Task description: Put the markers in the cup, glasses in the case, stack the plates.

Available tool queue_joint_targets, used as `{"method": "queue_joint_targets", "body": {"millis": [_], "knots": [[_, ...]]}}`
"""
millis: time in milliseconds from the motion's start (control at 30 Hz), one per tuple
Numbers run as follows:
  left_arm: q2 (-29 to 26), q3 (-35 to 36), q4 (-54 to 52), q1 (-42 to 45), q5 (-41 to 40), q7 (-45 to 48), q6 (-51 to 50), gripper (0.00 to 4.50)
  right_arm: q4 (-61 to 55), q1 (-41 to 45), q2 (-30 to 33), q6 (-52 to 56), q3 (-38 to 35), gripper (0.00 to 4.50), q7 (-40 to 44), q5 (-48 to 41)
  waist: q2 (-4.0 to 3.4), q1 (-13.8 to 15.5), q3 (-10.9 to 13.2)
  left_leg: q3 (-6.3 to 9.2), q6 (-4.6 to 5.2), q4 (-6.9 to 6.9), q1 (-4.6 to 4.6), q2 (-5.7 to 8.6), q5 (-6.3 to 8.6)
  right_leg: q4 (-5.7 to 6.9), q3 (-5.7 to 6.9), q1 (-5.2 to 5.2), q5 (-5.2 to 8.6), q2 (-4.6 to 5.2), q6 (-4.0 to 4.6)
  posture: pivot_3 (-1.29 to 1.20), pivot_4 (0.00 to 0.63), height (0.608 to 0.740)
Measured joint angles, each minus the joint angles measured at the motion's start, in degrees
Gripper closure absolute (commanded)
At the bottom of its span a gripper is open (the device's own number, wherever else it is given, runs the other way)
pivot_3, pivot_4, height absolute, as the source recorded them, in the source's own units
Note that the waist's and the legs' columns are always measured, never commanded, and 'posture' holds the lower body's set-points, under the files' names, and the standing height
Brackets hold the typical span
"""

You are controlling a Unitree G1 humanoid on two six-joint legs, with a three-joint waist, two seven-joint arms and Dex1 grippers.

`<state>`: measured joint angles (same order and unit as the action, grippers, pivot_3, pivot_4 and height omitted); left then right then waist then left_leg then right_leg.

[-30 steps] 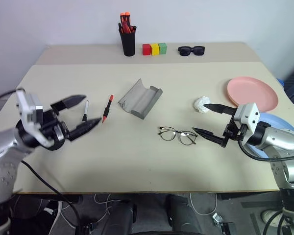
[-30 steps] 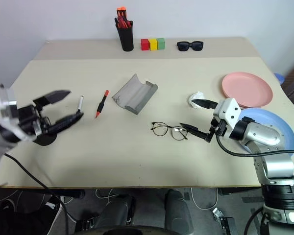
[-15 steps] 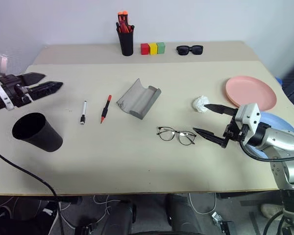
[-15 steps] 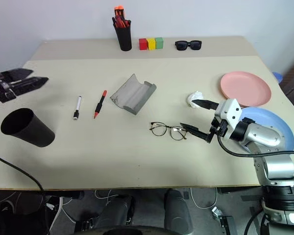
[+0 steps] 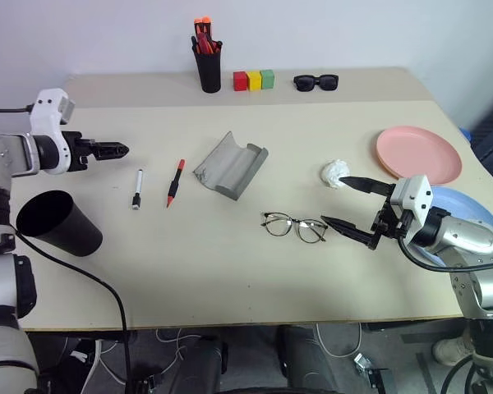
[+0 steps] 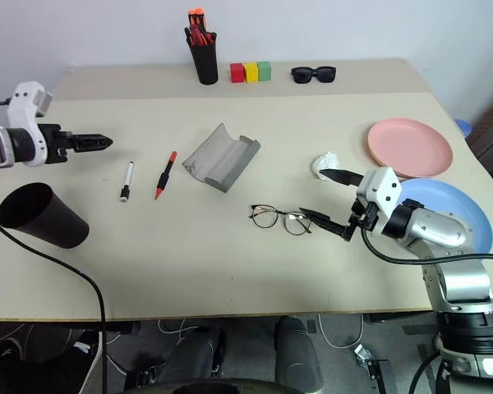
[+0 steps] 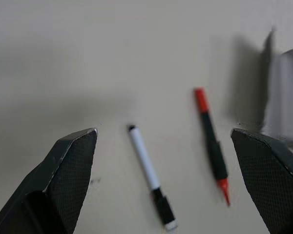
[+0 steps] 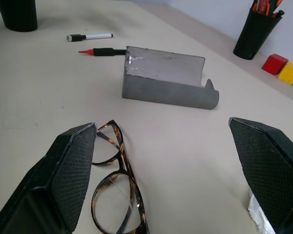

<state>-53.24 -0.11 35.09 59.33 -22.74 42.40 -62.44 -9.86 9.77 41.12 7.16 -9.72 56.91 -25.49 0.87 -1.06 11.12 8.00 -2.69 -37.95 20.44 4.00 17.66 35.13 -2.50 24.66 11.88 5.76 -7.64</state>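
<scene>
both grippers empty and spread wide over an untidied table

the beige table (image 5: 230, 263) carries everything. at its right edge the light blue plate (image 5: 468, 215) lies partly under the right arm, and the salmon pink plate (image 5: 419, 154) sits just behind it, unstacked; whether their rims touch is hard to say, as the arm covers that spot. the wide black cup (image 5: 56, 222) stands near the left edge, mouth toward the camera, nothing visible inside. the grey case (image 5: 233, 163) lies open in the middle of the table, empty. the glasses (image 5: 296, 227) rest on the table in front of the case, well apart from it.

the right gripper (image 5: 355, 207) hovers just right of the glasses, its two fingers far apart, holding nothing. the left gripper (image 6: 97, 141) hangs over the left side of the table behind the cup, fingers likewise parted and empty, aimed toward the pens. a crumpled white wad (image 5: 337, 173) lies behind the right gripper. the red-orange marker (image 5: 176, 181) lies left of the case, and a white pen with a black cap (image 5: 137, 188) lies just left of it, roughly parallel, not touching.
</scene>
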Motion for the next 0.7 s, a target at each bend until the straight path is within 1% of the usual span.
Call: {"method": "queue_joint_targets", "body": {"millis": [100,300,467,567,700], "knots": [[3.5,1.8,3.0,4.7,1.0,-4.8,-4.9,0.00,-0.1,-0.1,-0.1,0.0,0.1,0.07,-0.4,0.0,0.01,0.2,0.0,0.02,0.00,-0.04,0.02,0.02,0.00,0.00,0.00,-0.01,-0.01,0.00,-0.02,0.00,0.150,0.740],[7.8,2.1,2.0,5.2,2.2,-10.0,-11.9,0.00,-0.1,-0.1,-0.2,0.0,0.2,0.07,-0.8,0.1,0.03,-0.1,0.0,0.02,-0.04,-0.04,0.02,0.02,-0.02,0.04,-0.01,0.03,-0.02,0.02,-0.03,0.00,0.150,0.740],[9.5,5.2,-4.4,2.6,3.1,-15.6,-16.2,0.00,-0.1,-0.1,-0.4,0.0,0.4,0.07,-1.1,0.1,0.03,0.0,0.0,0.01,-0.06,-0.02,0.01,0.02,-0.03,0.09,-0.05,0.07,-0.02,0.03,-0.03,0.00,0.150,0.740],[12.8,8.5,-6.7,0.6,4.0,-20.2,-19.2,0.00,-0.1,0.0,-0.8,0.0,0.7,0.07,-1.3,0.1,0.03,0.2,0.0,0.02,-0.15,-0.04,0.03,0.03,-0.08,0.08,-0.04,0.06,-0.03,0.04,-0.04,0.00,0.150,0.740],[15.9,13.2,-9.3,-0.7,5.1,-25.1,-23.0,0.00,-0.1,0.1,-1.0,0.0,1.4,0.07,-1.3,0.4,0.03,0.2,0.0,0.02,-0.19,-0.04,0.02,0.04,-0.10,0.09,-0.04,0.06,-0.04,0.06,-0.06,0.00,0.150,0.740]]}}
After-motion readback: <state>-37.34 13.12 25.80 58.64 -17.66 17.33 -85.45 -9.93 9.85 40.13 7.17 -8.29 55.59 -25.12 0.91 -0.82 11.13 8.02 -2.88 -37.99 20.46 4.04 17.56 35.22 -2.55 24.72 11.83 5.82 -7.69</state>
